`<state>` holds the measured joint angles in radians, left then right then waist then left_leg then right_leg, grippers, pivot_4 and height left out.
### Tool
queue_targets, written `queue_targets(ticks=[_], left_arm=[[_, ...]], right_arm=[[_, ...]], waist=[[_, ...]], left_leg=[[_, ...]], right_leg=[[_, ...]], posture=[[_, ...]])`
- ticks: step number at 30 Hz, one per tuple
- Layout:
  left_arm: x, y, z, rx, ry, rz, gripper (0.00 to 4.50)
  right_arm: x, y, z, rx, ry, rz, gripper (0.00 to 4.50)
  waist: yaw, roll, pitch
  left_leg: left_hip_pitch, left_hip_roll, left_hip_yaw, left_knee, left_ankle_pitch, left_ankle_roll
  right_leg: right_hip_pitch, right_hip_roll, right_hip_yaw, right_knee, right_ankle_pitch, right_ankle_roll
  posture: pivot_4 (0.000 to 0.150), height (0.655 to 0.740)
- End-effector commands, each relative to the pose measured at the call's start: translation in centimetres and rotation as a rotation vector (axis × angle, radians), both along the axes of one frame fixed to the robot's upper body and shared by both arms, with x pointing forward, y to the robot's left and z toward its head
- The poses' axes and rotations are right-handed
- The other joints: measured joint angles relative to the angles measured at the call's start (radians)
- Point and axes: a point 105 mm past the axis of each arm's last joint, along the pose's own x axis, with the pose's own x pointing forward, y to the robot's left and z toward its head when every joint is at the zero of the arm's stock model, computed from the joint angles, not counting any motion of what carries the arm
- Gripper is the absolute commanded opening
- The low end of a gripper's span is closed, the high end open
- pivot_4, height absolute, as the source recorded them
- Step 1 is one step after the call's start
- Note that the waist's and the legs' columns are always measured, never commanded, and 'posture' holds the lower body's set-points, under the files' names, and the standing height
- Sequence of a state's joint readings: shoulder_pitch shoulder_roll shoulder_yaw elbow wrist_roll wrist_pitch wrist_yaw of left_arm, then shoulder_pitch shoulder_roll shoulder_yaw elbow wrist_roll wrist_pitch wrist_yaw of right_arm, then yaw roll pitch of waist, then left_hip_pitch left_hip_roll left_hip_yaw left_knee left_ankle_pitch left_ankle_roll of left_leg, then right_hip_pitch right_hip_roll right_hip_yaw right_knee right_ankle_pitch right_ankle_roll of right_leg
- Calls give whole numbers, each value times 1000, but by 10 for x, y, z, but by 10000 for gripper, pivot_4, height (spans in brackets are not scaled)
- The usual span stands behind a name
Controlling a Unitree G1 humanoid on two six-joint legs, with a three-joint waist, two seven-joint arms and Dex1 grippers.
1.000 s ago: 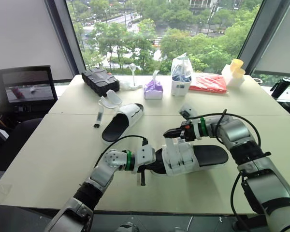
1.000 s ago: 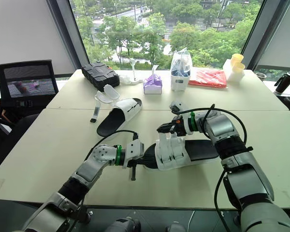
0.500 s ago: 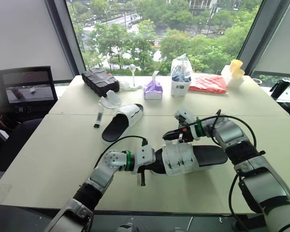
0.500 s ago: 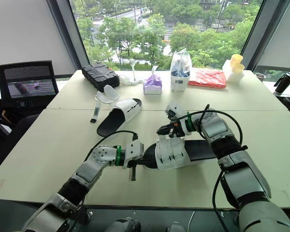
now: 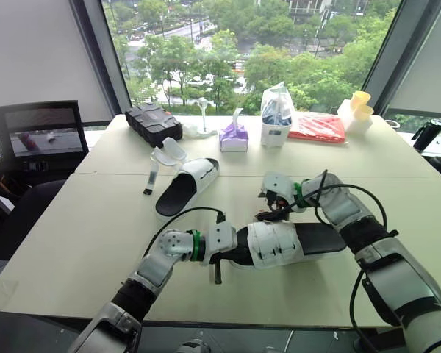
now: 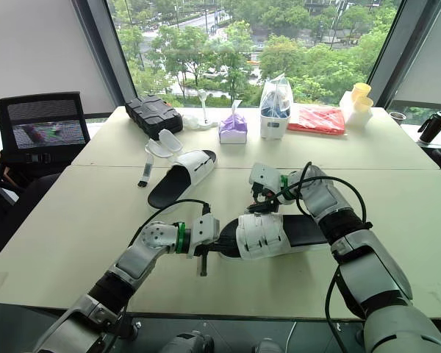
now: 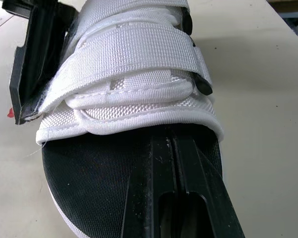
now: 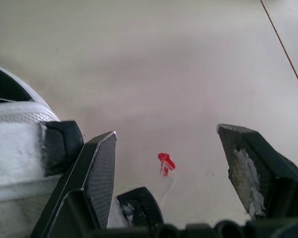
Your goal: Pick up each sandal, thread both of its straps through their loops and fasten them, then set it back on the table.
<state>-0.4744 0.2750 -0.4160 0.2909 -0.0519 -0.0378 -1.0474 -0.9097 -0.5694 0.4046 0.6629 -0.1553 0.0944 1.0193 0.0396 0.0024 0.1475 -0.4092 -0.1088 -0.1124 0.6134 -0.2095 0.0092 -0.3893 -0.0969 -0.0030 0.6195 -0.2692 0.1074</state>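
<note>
The near sandal (image 5: pixel 287 243), black footbed with white straps, lies on the table (image 5: pixel 95 220). Both straps (image 7: pixel 134 64) lie flat and folded across it. My left gripper (image 7: pixel 171 144) is shut, its two fingers pressed together on the footbed at the sandal's open end, tips tucked under the nearest strap. My right gripper (image 5: pixel 269 209) hovers at the sandal's far side, just beyond the straps. It is open with a black strap end and table showing between its fingers (image 8: pixel 97 168), and the strap edge (image 8: pixel 15 144) sits just beside one finger. The second sandal (image 5: pixel 185 184) lies further back to the left.
Along the back stand a black case (image 5: pixel 153 121), a purple tissue pack (image 5: pixel 234 136), a white bag (image 5: pixel 275 114), a red packet (image 5: pixel 317 126) and yellow cups (image 5: pixel 359 103). A clear plastic piece (image 5: pixel 165 153) lies near the second sandal. A chair (image 5: pixel 40 140) stands at the left.
My right gripper has let go of the strap it held up and opened, dropping back toward the table. The strap now lies flat across the sandal. The left arm has not moved.
</note>
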Motion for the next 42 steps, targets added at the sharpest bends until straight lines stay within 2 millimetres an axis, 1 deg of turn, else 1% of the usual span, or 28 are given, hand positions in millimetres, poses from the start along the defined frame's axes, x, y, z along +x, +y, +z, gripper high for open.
queue_targets(ticks=[1, 2, 3, 4, 5, 6, 7, 8, 10, 12, 14, 15, 17, 19, 22, 25, 29, 33, 35, 37, 38, 40, 42], left_arm=[[-21, 13, -57, 190, 150, -8, 0], [-21, 13, -57, 189, 150, -8, 0], [-21, 13, -57, 189, 149, -9, 0], [-21, 14, -57, 189, 149, -9, 0], [-21, 14, -57, 190, 148, -10, 0], [-21, 14, -57, 191, 148, -12, 0], [-21, 14, -57, 192, 146, -13, 0], [-21, 15, -57, 193, 145, -14, 0], [-20, 15, -57, 194, 141, -12, 0], [-19, 16, -57, 193, 138, -9, 0], [-17, 17, -56, 191, 134, -3, 0], [-17, 18, -56, 191, 130, -1, 0], [-16, 19, -55, 190, 124, 0, 0], [-15, 19, -54, 185, 121, 1, 0], [-14, 20, -54, 183, 122, 0, 0], [-14, 20, -53, 185, 122, -6, 0], [-12, 20, -53, 186, 119, -10, 0], [-8, 20, -48, 168, 118, 4, 0], [-3, 23, -40, 149, 109, 29, 0], [6, 31, -19, 58, 130, 101, 0], [8, 35, -12, 32, 136, 122, 0], [10, 44, -2, 9, 139, 158, 0], [9, 53, 7, -14, 152, 195, 0]], right_arm=[[11, -4, 17, -5, -105, -21, 35163], [15, -5, 33, 14, -167, -27, 35163], [17, -5, 45, 26, -211, -30, 35163], [15, -4, 63, 82, -260, -29, 35163], [10, -6, 79, 123, -305, -26, 35163], [4, -12, 91, 126, -368, -17, 35163], [-5, -19, 100, 107, -433, -1, 35163], [-11, -23, 104, 85, -472, 11, 35163], [-26, -37, 107, 53, -547, 17, 35163], [-38, -48, 106, 14, -602, 21, 35163], [-52, -62, 95, -46, -613, 40, 35163], [-59, -70, 87, -89, -599, 51, 35163], [-71, -80, 75, -158, -596, 86, 35163], [-82, -82, 66, -214, -634, 156, 35163], [-98, -74, 54, -251, -681, 280, 35163], [-109, -66, 42, -276, -726, 401, 35163], [-109, -61, 34, -296, -785, 486, 35163], [-99, -49, 30, -319, -845, 572, 35163], [-94, -41, 30, -320, -888, 627, 35163], [-90, -29, 27, -324, -922, 713, 35163], [-89, -26, 25, -329, -928, 743, 35163], [-87, -21, 24, -320, -947, 788, 35163], [-87, -15, 21, -303, -964, 835, 35163]], waist=[[0, 0, 0], [0, 0, 0], [0, 0, 0], [0, 1, 0], [1, 1, 1], [1, 2, 1], [4, 2, 1], [6, 2, 1], [5, 0, 0], [0, -1, 0], [-1, 0, 0], [-1, 0, 0], [-2, 0, 0], [-3, 1, 0], [-4, 1, 0], [-3, 1, 0], [-3, 0, 0], [-4, 0, 0], [-4, 0, 0], [-7, -1, 1], [-15, -2, 3], [-27, -5, 6], [-31, -4, 6]], left_leg=[[0, 0, 0, 0, 0, 0], [0, 0, 0, 0, 0, 0], [0, 0, 0, 0, 0, 0], [0, 0, 0, 0, 0, 0], [0, 0, 0, 0, 0, 0], [0, 0, 0, 0, 0, 0], [0, 0, 0, 0, 0, 0], [0, 0, -1, 0, 0, 0], [0, -1, -2, -1, 0, 0], [0, -1, -2, -1, 0, 0], [0, -1, 0, -1, 0, 0], [0, 0, 0, 0, 0, 0], [0, 0, 0, 0, 0, 0], [0, 0, 0, 0, 0, 0], [1, 1, 1, 0, 0, 0], [2, 1, 1, 0, 0, 0], [2, 1, 1, 1, 0, 0], [2, 1, 1, 1, 1, 1], [2, 1, 1, 0, 1, 0], [3, 1, 1, 1, 2, 0], [3, 1, 1, 0, 2, 0], [1, 1, 1, 0, 4, -2], [1, 1, 0, -1, 5, -4]], right_leg=[[0, 0, 0, 0, 0, 0], [0, 0, 0, 0, 0, 0], [0, 0, 0, 0, 0, 0], [0, 0, 0, 0, 0, 0], [0, 0, 0, 0, 0, 0], [-1, 0, 0, 0, 0, 0], [-1, 0, 0, 0, 0, 0], [0, 0, 0, 0, 0, 0], [0, 0, 0, -1, -1, 2], [1, 0, 0, -1, -2, 3], [1, -1, 0, -1, -2, 3], [1, -1, 0, -1, -2, 3], [1, -1, 0, -1, -2, 2], [2, 0, 0, -1, -3, 0], [3, 0, 1, 0, -4, -1], [3, 0, 1, 0, -4, -1], [3, 0, 1, 0, -4, -1], [2, 0, 1, 1, -4, -1], [2, 1, 1, 2, -4, -2], [2, 1, 1, 3, -4, -2], [2, 1, 2, 3, -4, -2], [0, 1, 3, 9, -4, -2], [-2, 1, 3, 12, -5, -2]], posture=[[1500, 7400], [1500, 7400], [1500, 7400], [1500, 7400], [1500, 7400], [1500, 7400], [1500, 7400], [1500, 7400], [1500, 7400], [1500, 7400], [1500, 7400], [1500, 7400], [1500, 7400], [1500, 7400], [1500, 7400], [1500, 7400], [1500, 7400], [1500, 7400], [1500, 7400], [1500, 7400], [1500, 7400], [1500, 7400], [1500, 7400]])
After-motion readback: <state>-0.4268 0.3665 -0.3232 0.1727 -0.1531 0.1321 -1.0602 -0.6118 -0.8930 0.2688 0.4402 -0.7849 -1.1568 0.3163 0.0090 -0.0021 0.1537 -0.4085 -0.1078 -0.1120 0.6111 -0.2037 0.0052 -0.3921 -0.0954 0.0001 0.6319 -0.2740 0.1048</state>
